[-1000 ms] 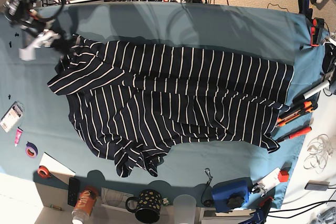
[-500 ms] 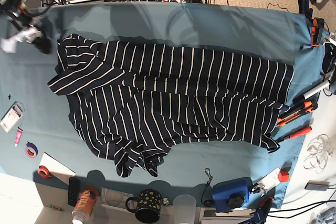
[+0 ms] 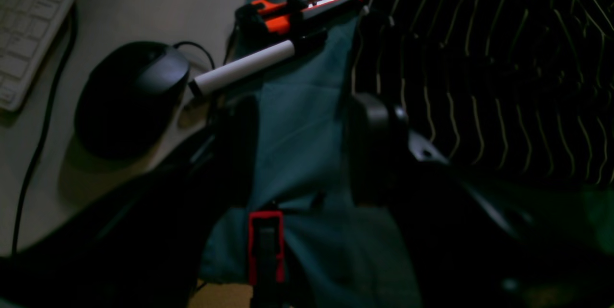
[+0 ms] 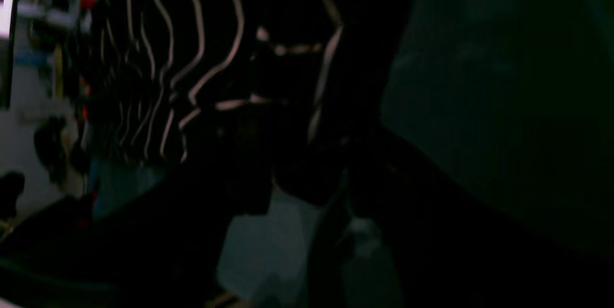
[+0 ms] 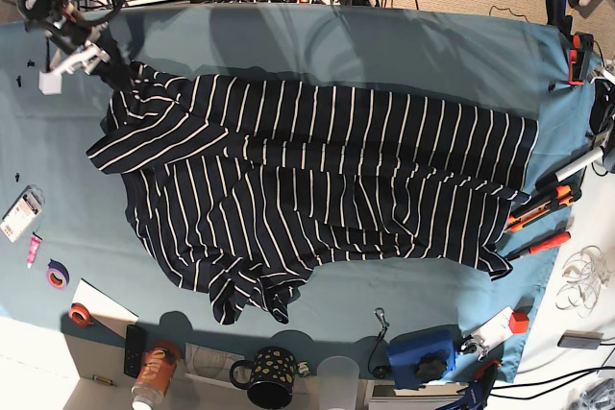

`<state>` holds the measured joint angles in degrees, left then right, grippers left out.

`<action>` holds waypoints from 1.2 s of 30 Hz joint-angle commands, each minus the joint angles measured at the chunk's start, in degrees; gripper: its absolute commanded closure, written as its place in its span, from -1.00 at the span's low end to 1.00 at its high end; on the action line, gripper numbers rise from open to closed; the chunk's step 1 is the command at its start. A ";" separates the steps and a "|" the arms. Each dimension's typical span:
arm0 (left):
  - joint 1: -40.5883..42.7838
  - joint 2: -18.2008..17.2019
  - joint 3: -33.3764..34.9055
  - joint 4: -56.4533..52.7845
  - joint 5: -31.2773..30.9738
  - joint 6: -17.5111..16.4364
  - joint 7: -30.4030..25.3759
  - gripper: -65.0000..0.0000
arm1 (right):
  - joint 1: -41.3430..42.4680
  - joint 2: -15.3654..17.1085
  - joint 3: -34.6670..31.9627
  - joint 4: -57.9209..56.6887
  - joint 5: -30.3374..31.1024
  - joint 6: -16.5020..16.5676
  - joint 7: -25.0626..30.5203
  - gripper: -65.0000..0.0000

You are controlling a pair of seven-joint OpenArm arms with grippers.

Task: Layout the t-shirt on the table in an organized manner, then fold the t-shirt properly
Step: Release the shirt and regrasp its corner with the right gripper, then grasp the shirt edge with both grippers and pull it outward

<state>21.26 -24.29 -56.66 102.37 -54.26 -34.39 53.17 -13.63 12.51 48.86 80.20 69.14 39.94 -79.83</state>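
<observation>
The t-shirt (image 5: 317, 194) lies spread across the middle of the desk (image 5: 384, 45), rumpled rather than flat. Its long body runs from about nine o'clock to three o'clock in the base view, with one sleeve folded over itself toward ten o'clock and a bunched corner hanging down near six o'clock. The white stripes run across the short way of the cloth, and several ridges cross the middle of it.

The right gripper (image 5: 60, 64) hangs over the desk's ten o'clock corner, just beside the shirt's upper edge there. In its own wrist view the picture is very dark: its fingers (image 4: 249, 173) stand apart over striped fabric and a patch of teal cloth, and I cannot make out anything pinched between them.

The left gripper (image 3: 300, 149) is barely in the base view, out at the three o'clock edge. Its wrist camera shows its two fingers (image 3: 369, 145) part open with only bare teal cloth between them, nothing held. The shirt's hem lies just to one side of it, at about one o'clock in that view. An orange-handled tool (image 3: 307, 5) lies at twelve o'clock beside a white cylinder (image 3: 242, 67), and a black computer mouse (image 3: 132, 97) rests off the cloth at nine o'clock. A red clamp (image 3: 265, 245) grips the cloth's edge at six o'clock.
</observation>
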 commanded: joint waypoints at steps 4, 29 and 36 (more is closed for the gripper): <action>0.00 -1.25 -0.42 0.87 -2.19 -0.17 -1.07 0.08 | 0.02 0.96 -3.74 0.68 -4.66 0.06 -0.17 0.23; -12.41 2.86 20.87 -12.87 6.62 8.00 3.02 0.07 | 0.33 1.95 -9.38 0.68 -13.27 0.06 3.17 0.23; -18.49 2.82 20.85 -24.48 5.20 7.23 6.16 0.07 | 0.31 1.97 -9.38 0.68 -13.31 0.06 3.15 0.23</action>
<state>2.79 -20.67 -35.70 77.58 -50.22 -27.49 58.28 -12.69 13.65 39.35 80.97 61.52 40.82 -73.41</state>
